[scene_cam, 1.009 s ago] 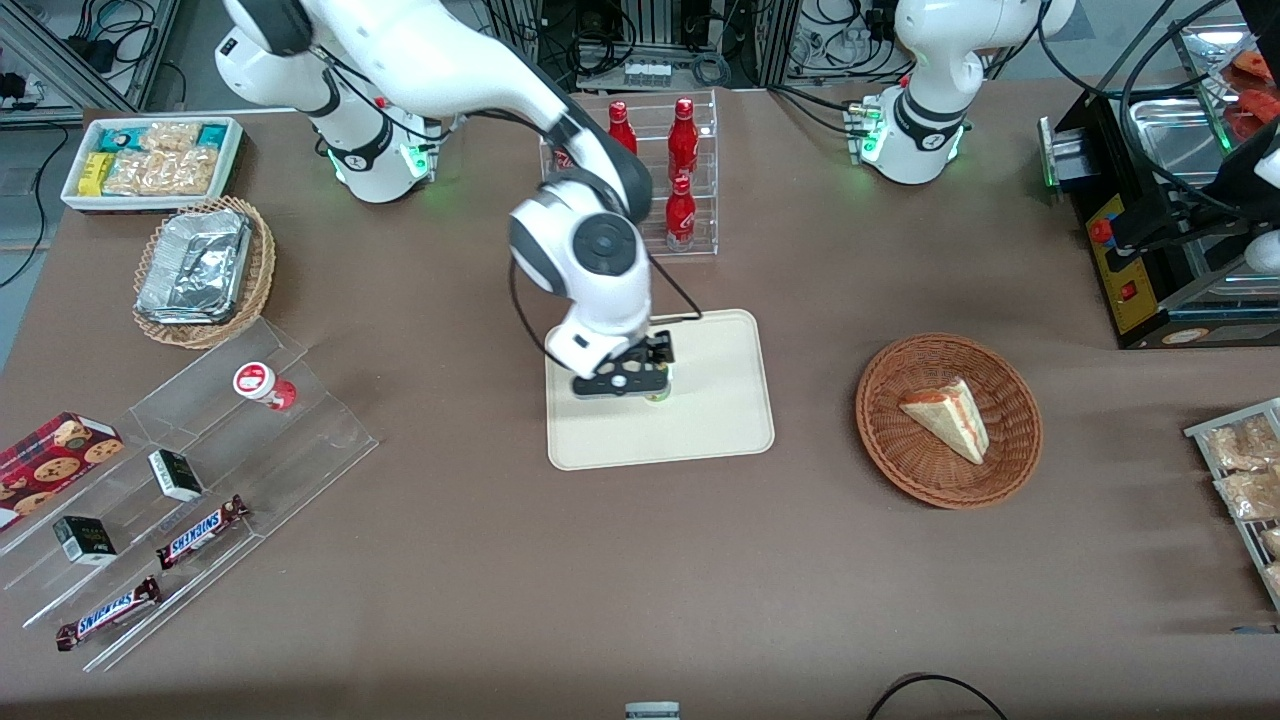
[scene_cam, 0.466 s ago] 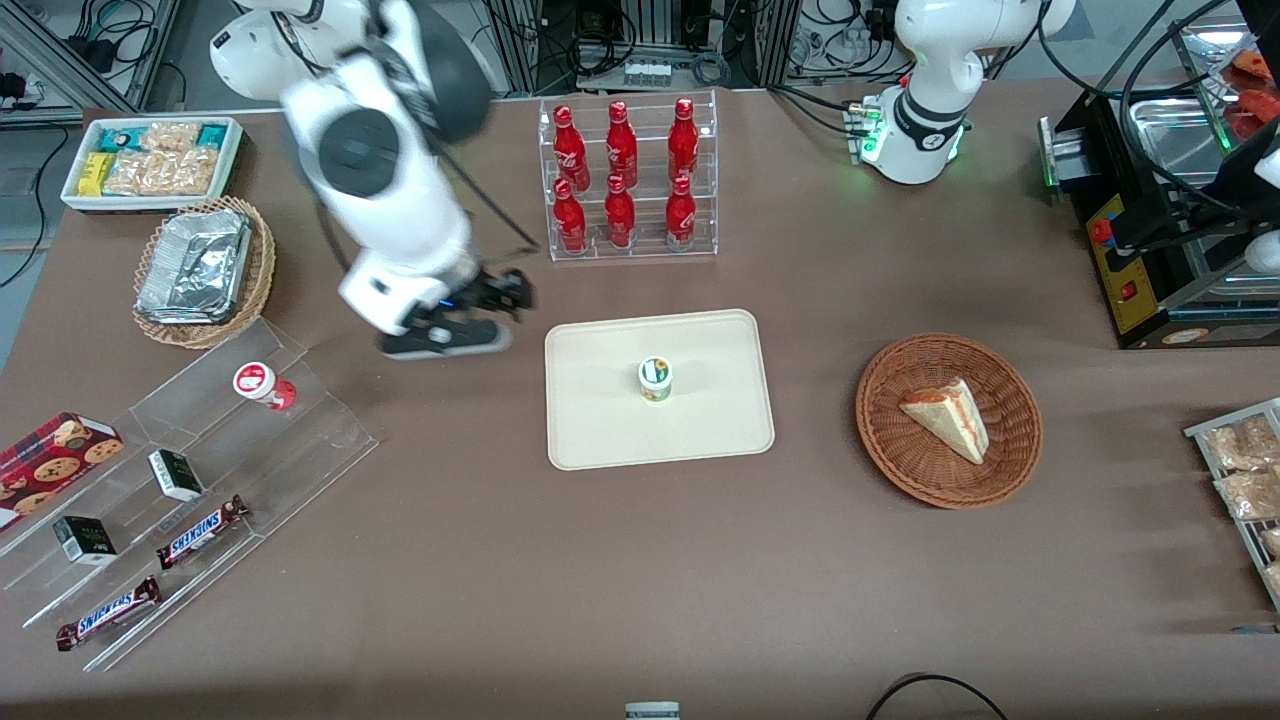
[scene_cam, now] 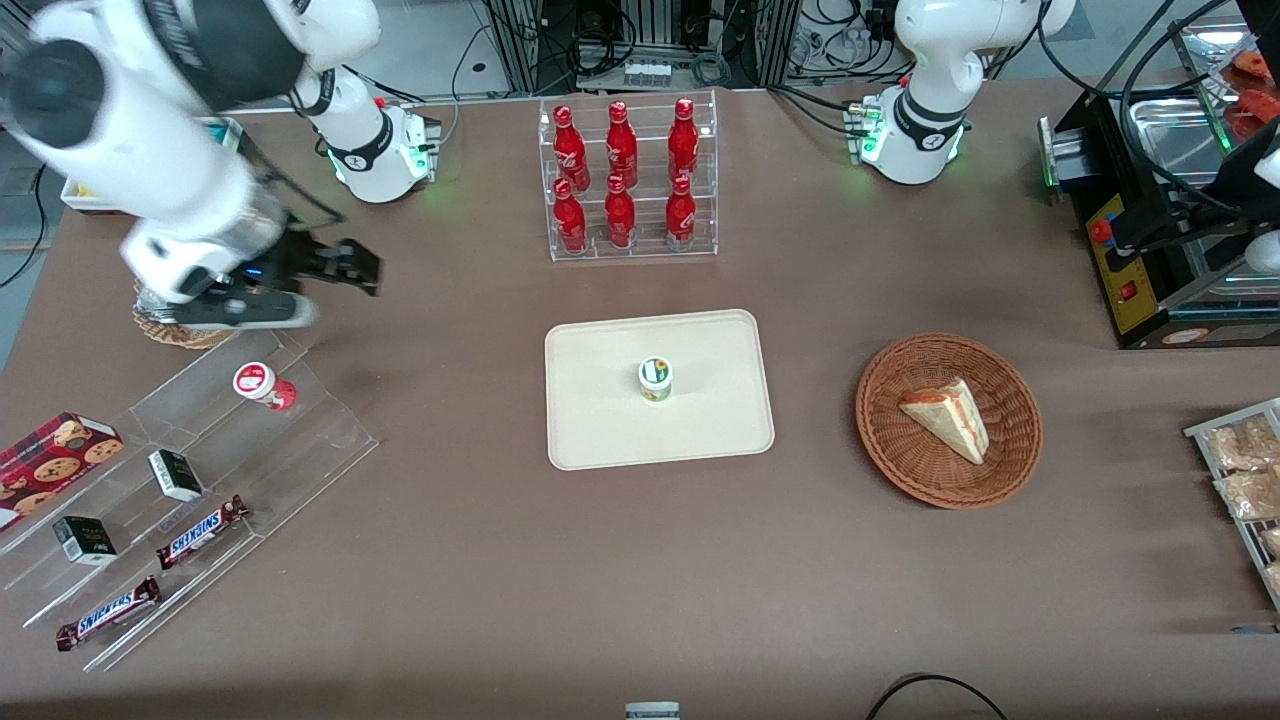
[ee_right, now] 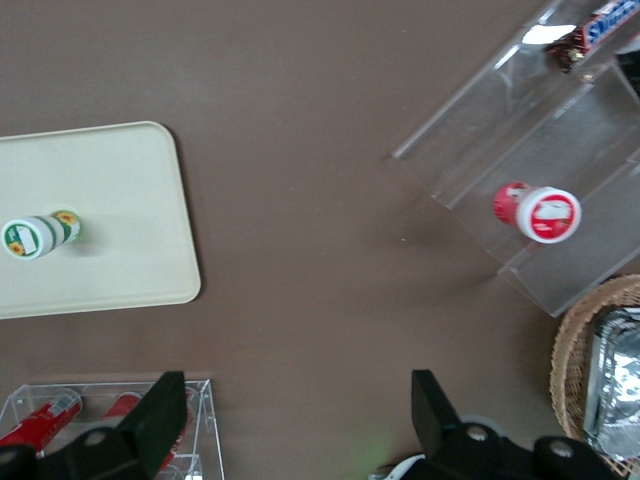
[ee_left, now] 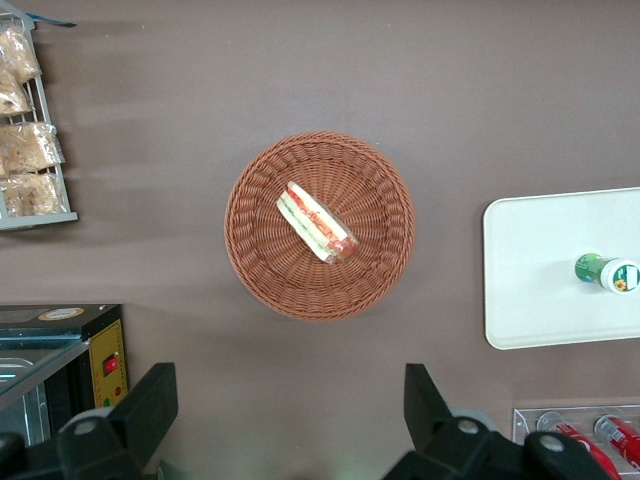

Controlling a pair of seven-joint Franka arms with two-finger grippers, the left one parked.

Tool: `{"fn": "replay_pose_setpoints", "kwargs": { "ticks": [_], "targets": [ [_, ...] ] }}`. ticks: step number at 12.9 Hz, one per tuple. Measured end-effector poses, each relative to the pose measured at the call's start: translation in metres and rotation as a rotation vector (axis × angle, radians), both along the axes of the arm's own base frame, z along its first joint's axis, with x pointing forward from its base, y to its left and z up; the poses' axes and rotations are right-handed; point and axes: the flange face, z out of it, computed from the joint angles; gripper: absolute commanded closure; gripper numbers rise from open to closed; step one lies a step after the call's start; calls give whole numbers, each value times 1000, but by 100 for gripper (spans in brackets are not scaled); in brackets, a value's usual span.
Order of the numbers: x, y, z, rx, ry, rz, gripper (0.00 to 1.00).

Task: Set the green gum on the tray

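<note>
The green gum (scene_cam: 655,378), a small green bottle with a white lid, stands upright near the middle of the cream-beige tray (scene_cam: 700,435). It also shows in the left wrist view (ee_left: 607,271) and in the right wrist view (ee_right: 38,234), on the tray (ee_left: 540,300) (ee_right: 120,220). My right gripper (scene_cam: 350,265) (ee_right: 298,420) is open and empty. It is raised above the table toward the working arm's end, well apart from the tray, near the wicker basket with the foil tray.
A red gum bottle (scene_cam: 262,384) (ee_right: 540,212) lies on a clear stepped stand (scene_cam: 300,440) with chocolate bars and small boxes. A wicker basket with a foil tray (ee_right: 615,390) sits under the arm. There is also a rack of red bottles (scene_cam: 625,180) and a wicker basket with a sandwich (scene_cam: 948,420).
My gripper let go of the green gum on the tray, then rose and swung away toward the working arm's end of the table. The gum stays upright on the tray.
</note>
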Motion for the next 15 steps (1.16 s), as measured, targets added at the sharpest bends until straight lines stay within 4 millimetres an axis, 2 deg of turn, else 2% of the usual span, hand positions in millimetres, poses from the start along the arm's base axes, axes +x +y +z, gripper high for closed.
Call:
{"fn": "replay_pose_setpoints", "kwargs": {
  "ticks": [5,8,12,15],
  "targets": [
    [-2,-90,29,14,-8,-73,0],
    [-4,-135,43,25,-14,-39,0],
    [-5,-154,51,27,-30,-45,0],
    [-5,-162,51,24,-29,-56,0]
  ]
}}
